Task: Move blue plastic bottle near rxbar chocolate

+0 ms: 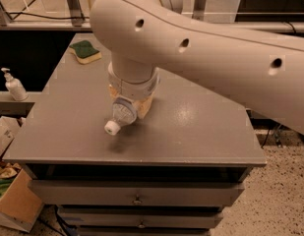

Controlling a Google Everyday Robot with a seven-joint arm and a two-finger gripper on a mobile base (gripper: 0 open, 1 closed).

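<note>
Okay, the arm (205,48) fills the whole upper right of the frame, sweeping down to centre. Below it is the grey table (200,127), its front edge running across the lower middle. The gripper (131,101) is just left of centre, pointing down, its tan fingers (145,105) clamped on either side of the blue plastic bottle (124,114). The bottle tips toward the lower left, white cap (111,127) leading; the shadow beneath suggests to me it's held clear of the surface.

So the grasp looks done and the carry is left. I can't see the rxbar chocolate anywhere.

Open tabletop lies right of centre and lower left. The front edge is close to the cap, so watch that. The green sponge (85,51) sits upper left, and the pump dispenser (14,85) stands off the table at far left.
</note>
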